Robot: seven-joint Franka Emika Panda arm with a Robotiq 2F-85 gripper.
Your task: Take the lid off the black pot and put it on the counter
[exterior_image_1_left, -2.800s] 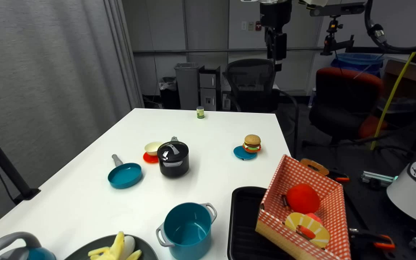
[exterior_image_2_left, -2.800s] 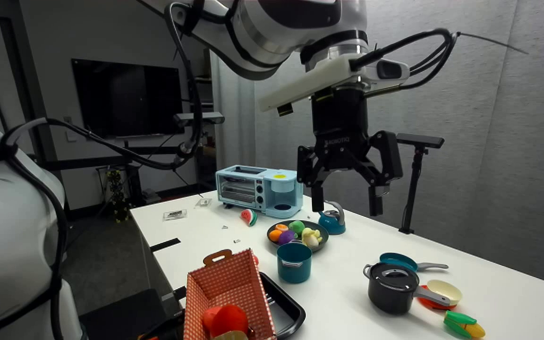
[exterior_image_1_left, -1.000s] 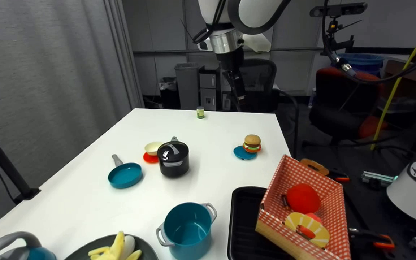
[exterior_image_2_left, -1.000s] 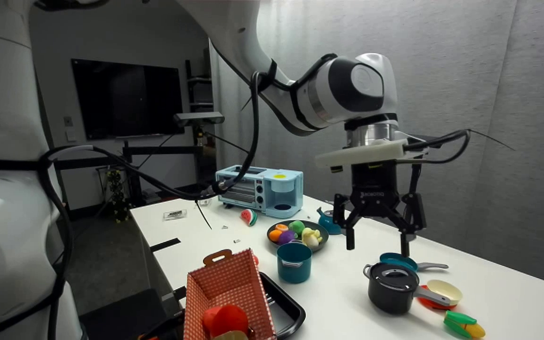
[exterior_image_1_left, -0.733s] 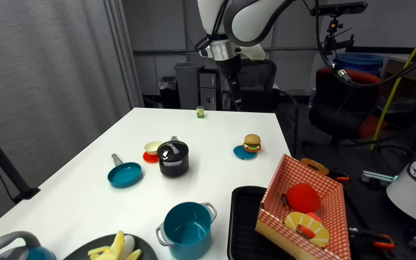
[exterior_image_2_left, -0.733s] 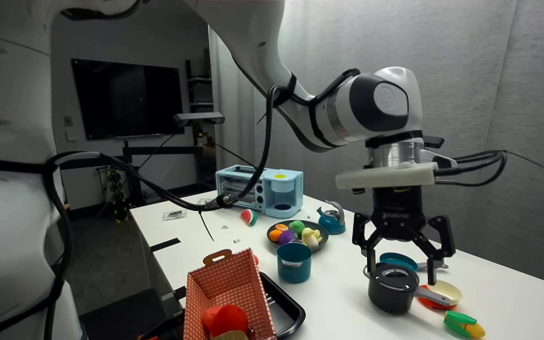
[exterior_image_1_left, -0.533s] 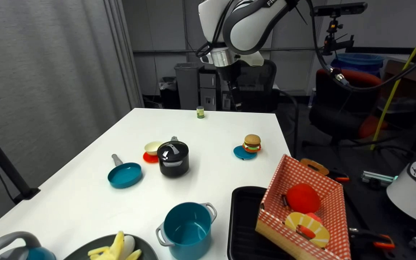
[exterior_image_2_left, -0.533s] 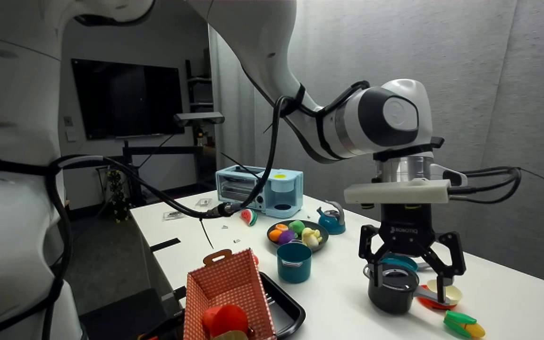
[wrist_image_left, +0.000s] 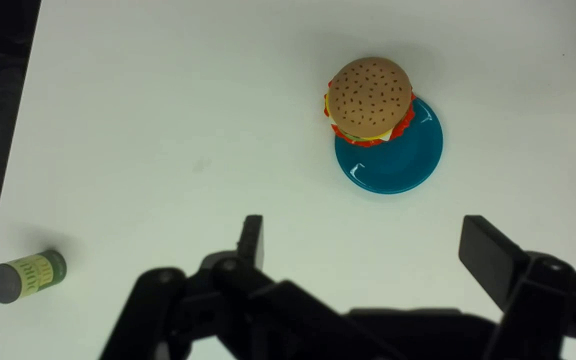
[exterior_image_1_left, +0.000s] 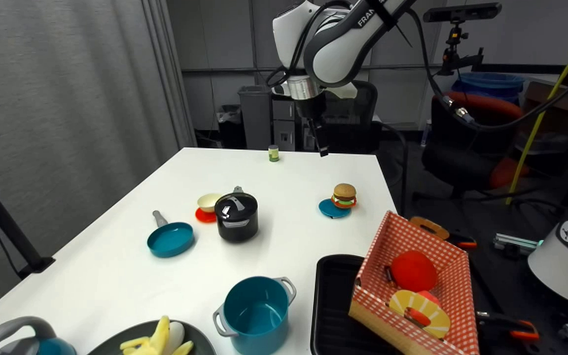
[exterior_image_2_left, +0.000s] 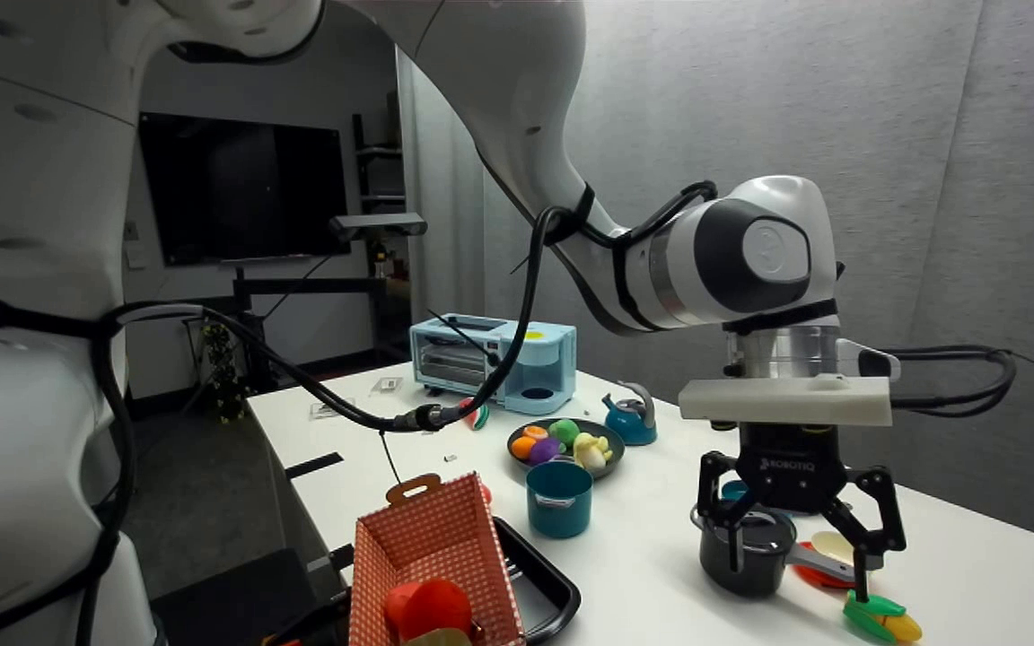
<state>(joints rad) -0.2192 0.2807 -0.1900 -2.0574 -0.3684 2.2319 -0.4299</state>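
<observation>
The black pot [exterior_image_1_left: 237,231] stands on the white counter [exterior_image_1_left: 284,182] in both exterior views. The dark glossy lid [exterior_image_1_left: 237,207] sits flat on top of it. In an exterior view the gripper's near finger partly covers the pot [exterior_image_2_left: 761,574] and its lid [exterior_image_2_left: 766,531]. My gripper [exterior_image_2_left: 798,583] is open and empty, pointing down above the counter. In an exterior view the gripper [exterior_image_1_left: 323,154] is at the table's far side, well apart from the pot. In the wrist view the open gripper [wrist_image_left: 363,225] has only bare counter between its fingers; pot and lid are out of view.
A toy burger [wrist_image_left: 370,97] on a teal plate [wrist_image_left: 398,165] and a small green jar [wrist_image_left: 28,276] are near the gripper. A teal pan [exterior_image_1_left: 170,240] and a cream bowl [exterior_image_1_left: 209,202] stand beside the pot. A teal pot [exterior_image_1_left: 257,315], black tray [exterior_image_1_left: 336,305] and checkered basket [exterior_image_1_left: 382,246] are farther off.
The arm has reached outward and lowered the open gripper towards the far side of the counter. The pot, lid and other objects have not moved.
</observation>
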